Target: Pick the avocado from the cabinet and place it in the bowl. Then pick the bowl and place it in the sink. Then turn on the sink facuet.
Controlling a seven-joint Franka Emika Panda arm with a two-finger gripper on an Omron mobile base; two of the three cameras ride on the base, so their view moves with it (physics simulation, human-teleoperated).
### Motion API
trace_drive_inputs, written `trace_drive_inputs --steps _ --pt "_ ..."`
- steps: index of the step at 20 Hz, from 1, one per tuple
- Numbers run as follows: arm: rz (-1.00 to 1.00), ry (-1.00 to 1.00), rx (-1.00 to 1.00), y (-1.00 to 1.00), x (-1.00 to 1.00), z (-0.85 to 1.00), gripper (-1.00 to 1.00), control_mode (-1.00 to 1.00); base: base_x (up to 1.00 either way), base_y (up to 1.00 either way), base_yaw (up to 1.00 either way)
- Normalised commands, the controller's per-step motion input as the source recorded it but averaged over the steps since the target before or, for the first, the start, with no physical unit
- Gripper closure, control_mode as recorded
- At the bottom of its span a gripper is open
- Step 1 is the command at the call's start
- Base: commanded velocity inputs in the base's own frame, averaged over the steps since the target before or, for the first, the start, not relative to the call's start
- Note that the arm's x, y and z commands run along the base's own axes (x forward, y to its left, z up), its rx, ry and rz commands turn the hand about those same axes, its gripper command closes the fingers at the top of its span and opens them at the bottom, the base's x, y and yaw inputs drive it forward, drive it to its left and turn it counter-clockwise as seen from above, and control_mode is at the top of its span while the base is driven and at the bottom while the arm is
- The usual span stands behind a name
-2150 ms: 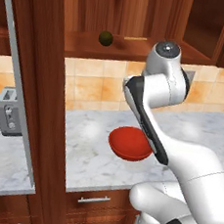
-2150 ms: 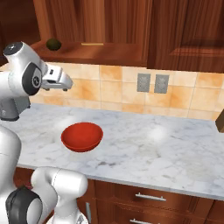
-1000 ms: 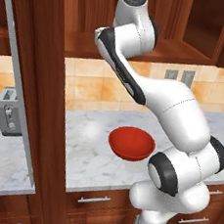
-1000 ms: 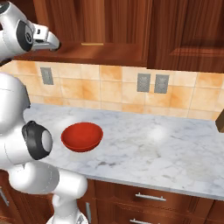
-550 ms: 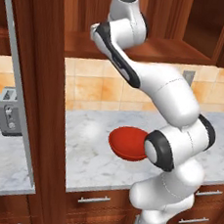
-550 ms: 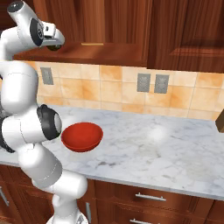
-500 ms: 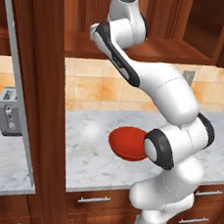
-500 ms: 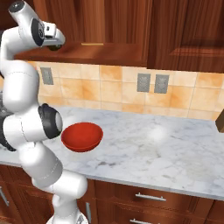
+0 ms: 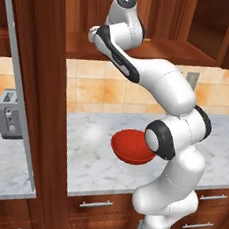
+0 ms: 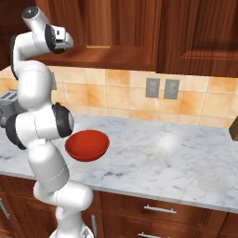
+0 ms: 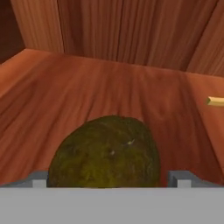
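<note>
Arm: reaches up from the base to the cabinet [image 9: 159, 46] shelf level in both base views, its hand at the shelf's front edge.
Gripper [image 11: 109, 181]: in the hand view, only two grey finger stubs show at the bottom, one on each side of the avocado; fingers [image 11: 181, 178] stand apart with the fruit between them. Whether they press on it cannot be told.
Avocado [image 11: 107, 153]: dark olive-green, nearly round, resting on the wooden shelf inside the cabinet, close in front of the hand camera. Hidden behind the arm in the base views.
Cabinet: reddish-brown wood, plank shelf and back wall visible in the hand view; door [image 9: 35, 102] swung open at the left of the left base view, long silver bar handle [image 9: 16, 90] along it.
Bowl [image 10: 87, 145]: red, upright, on the marble counter [image 10: 176, 158] below the cabinet, well apart from the avocado; partly covered by the arm in the left base view.
Toaster [image 9: 10, 114]: grey, on the counter to the left, beyond the open door.
Wall: tan tiles with two grey outlets [image 10: 161, 88].
Drawers [image 10: 162, 209]: wooden, short silver handles, under the counter.
</note>
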Motion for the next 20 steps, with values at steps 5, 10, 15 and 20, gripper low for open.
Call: trace_drive_inputs --steps 5,10,15,20 --pt "0.01 -0.01 0.0 0.16 0.24 -0.03 1.0 -1.0 0.0 0.0 0.0" --pt "0.0 -0.07 0.0 0.0 -0.3 -0.13 1.0 -1.0 0.0 0.0 0.0" --pt "0.0 -0.29 0.0 -0.03 -0.89 -0.31 1.0 -1.0 0.0 0.0 0.0" --pt "0.0 -0.21 0.0 -0.27 -1.0 -0.42 1.0 -1.0 0.0 0.0 0.0"
